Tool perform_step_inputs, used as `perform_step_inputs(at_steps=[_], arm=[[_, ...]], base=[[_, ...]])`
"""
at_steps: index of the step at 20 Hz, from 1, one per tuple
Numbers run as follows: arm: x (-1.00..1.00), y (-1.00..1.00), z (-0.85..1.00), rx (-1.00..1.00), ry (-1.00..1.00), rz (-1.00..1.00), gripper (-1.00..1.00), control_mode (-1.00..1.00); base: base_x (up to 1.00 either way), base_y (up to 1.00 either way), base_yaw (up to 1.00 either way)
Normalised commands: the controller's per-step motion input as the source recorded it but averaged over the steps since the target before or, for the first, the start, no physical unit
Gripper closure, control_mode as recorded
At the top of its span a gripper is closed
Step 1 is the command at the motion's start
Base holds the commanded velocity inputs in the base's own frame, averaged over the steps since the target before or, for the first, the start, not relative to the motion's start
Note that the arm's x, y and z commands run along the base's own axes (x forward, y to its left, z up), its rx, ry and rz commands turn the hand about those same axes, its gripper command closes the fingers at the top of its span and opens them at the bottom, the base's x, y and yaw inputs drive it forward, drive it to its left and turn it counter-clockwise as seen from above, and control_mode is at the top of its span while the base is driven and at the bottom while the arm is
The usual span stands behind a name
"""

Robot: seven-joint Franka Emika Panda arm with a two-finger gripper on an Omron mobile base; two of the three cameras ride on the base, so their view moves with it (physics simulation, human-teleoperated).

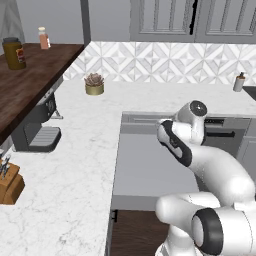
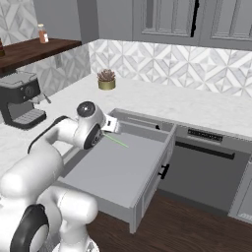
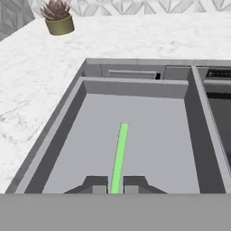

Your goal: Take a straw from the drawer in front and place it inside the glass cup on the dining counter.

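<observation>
— Nearest the lens, what's between the fingertips (image 3: 95, 184)?
— Both dark tips are clenched on the straw (image 3: 119, 155), one on each side of its near end. That gripper (image 3: 115, 186) sits over the open drawer (image 3: 149, 149).
— What's on the left of it?
— White marble counter (image 3: 40, 90) runs along the drawer's left wall, with a small potted succulent (image 3: 57, 18) far back, well apart from the hand.
— And the middle?
— Bare grey drawer floor on both sides of the straw and ahead of it, up to the raised back wall.
— The right side?
— Its right wall, then a dark appliance panel (image 2: 206, 165) just beside it. From the right base camera the drawer is pulled far out, its front edge over the wooden floor (image 2: 187, 221).
— Which way does the straw point?
— Its long axis runs straight away from the fingers toward the back wall, roughly parallel to the side walls. From the right base camera it juts from the gripper (image 2: 109, 129) above the drawer floor, slanting down toward the right.
</observation>
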Motion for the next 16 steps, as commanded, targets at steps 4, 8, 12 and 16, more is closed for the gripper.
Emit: perform_step_inputs(at_steps=[4, 8, 12, 16], arm=[[-0.51, 0.00, 1.00, 0.13, 0.13, 0.00, 1.00, -1.00], [-0.68, 0.02, 0.59, 0.01, 0.02, -0.01, 1.00, -1.00], [-0.67, 0.02, 0.11, -0.03, 0.00, -0.08, 1.00, -1.00], [-0.54, 0.00, 0.00, -0.03, 0.00, -0.10, 1.00, -1.00]], base=[[0.00, 0.00, 0.00], [0.00, 0.00, 0.00], [0.00, 0.00, 0.00], [0.00, 0.00, 0.00]])
